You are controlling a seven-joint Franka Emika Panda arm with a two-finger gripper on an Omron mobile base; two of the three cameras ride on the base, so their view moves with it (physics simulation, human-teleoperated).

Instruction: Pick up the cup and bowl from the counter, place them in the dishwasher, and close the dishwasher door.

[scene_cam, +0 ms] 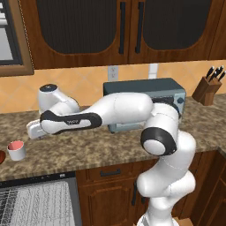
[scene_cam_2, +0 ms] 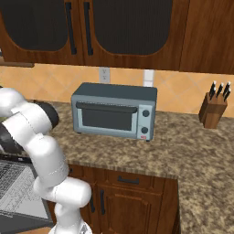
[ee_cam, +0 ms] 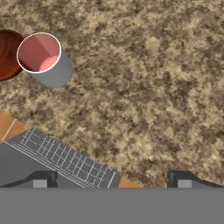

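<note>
Gripper (ee_cam: 112,181) spread and empty above the counter (ee_cam: 153,87); cup (ee_cam: 43,59) and bowl (ee_cam: 6,54), upper left, await pickup; dishwasher (scene_cam: 35,201) open.

1. A blue-grey toaster oven (scene_cam_2: 114,111) stood on the worktop against the tiled wall.
2. A wooden knife block (scene_cam_2: 213,109) sat well apart, to its right.
3. Dark wooden upper cabinets (scene_cam_2: 114,27) hung overhead.
4. Two wall outlets (scene_cam_2: 104,74) showed above the oven.

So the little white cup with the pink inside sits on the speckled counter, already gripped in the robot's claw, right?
Not gripped. In the hand view the small white cup with the pink inside stands free on the speckled granite counter, and the claw is open, well away from it.
</note>
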